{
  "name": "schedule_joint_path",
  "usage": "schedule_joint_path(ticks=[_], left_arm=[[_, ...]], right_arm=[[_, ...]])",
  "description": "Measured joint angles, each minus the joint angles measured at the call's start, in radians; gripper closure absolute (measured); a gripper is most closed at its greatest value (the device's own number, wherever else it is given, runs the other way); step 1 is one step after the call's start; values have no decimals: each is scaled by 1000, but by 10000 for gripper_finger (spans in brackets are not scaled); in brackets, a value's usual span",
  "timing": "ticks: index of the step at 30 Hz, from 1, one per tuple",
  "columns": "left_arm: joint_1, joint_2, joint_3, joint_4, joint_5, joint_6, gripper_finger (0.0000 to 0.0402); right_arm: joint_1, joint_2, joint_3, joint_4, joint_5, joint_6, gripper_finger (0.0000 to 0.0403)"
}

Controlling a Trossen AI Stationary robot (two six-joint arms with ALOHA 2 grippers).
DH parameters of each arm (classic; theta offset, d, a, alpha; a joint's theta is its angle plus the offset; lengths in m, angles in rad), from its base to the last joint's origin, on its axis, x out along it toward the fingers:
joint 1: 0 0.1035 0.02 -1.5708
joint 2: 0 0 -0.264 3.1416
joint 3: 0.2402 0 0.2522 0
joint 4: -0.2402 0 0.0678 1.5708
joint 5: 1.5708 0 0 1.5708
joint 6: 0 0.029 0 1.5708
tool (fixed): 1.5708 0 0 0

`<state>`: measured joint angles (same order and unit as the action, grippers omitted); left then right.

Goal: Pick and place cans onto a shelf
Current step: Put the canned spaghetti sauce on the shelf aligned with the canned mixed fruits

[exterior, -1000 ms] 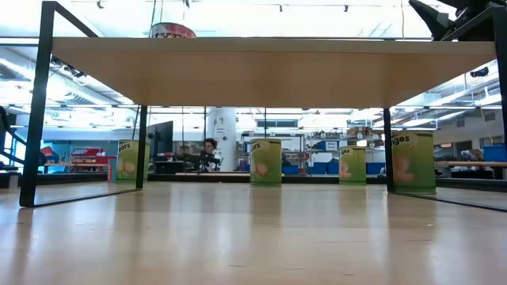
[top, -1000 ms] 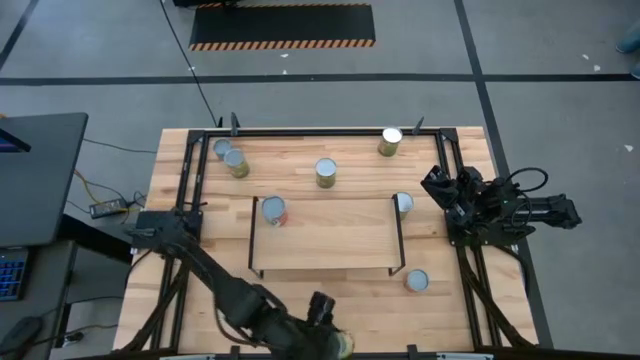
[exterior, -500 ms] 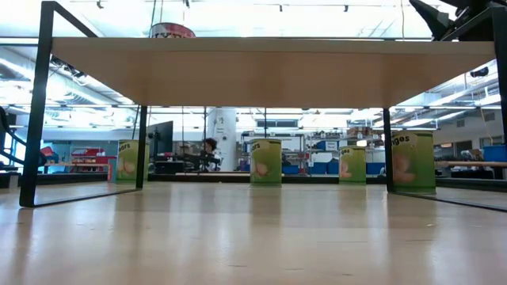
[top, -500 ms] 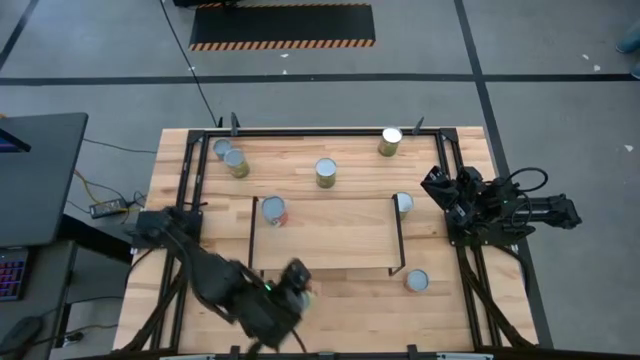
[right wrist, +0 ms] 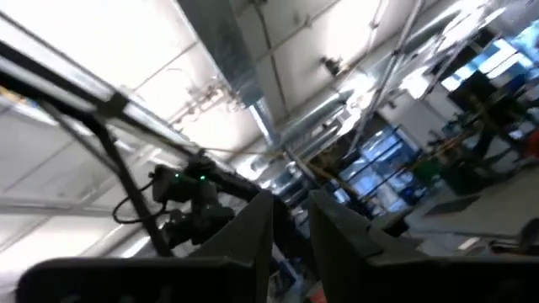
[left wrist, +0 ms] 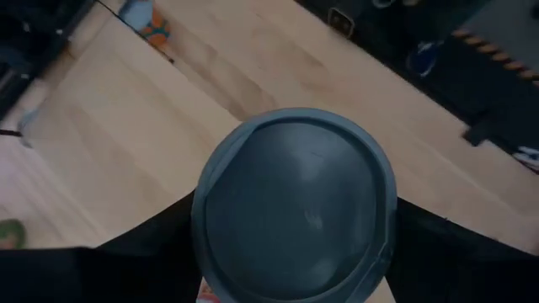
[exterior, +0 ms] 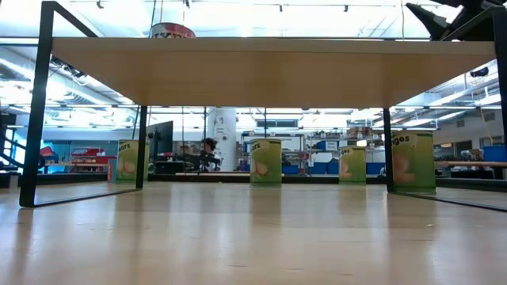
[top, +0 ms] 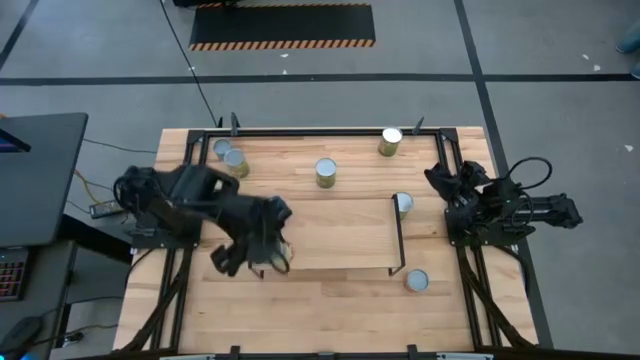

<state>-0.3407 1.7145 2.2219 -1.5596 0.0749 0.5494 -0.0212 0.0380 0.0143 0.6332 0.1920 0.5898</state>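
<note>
High view: my left gripper [top: 272, 250] hangs over the left end of the shelf [top: 340, 235], carrying a can [top: 282, 252] that peeks out at its tip, so I judge I am bringing it in to set down on the board. The other cans stand upright on the counter [top: 330, 300] around the shelf: two together beyond its far left corner, one [top: 326, 172] beyond its far edge, one [top: 390, 141] farther back, one [top: 403, 203] at its right frame end, one [top: 416, 281] off its near right corner. My right gripper [top: 440, 180] waits folded well right of the shelf. Low view: the shelf's underside [exterior: 269, 71] spans overhead, with green-sided cans standing beyond it, long axes vertical, and one can top [exterior: 173, 31] showing above the board at its left. Left wrist view: my fingers [left wrist: 152, 252] are clamped on the can, whose round lid [left wrist: 295, 215] faces the camera, its long axis running straight away toward the wood below. Right wrist view: my right fingers [right wrist: 257, 236] are nearly together, empty, aimed up at the ceiling.
</note>
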Motion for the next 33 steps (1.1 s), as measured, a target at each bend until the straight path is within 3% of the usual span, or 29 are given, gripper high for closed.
schedule_joint_path(ticks=[7, 12, 20, 27, 33], left_arm=[[71, -54, -170, -11, -52, 248, 120], [60, -51, -266, -2, 24, 393, 120], [56, -45, -461, 200, 1, 586, 120], [49, -53, -557, 294, -1, 594, 120], [16, -58, -550, 301, -68, 534, 120]], right_arm=[[0, 78, 92, 2, 108, -135, 317], [0, 139, 154, 2, 114, -198, 317], [0, 213, 224, 1, 114, -225, 317], [0, 239, 244, -2, 96, -246, 316], [0, 246, 244, -1, 69, -246, 315]])
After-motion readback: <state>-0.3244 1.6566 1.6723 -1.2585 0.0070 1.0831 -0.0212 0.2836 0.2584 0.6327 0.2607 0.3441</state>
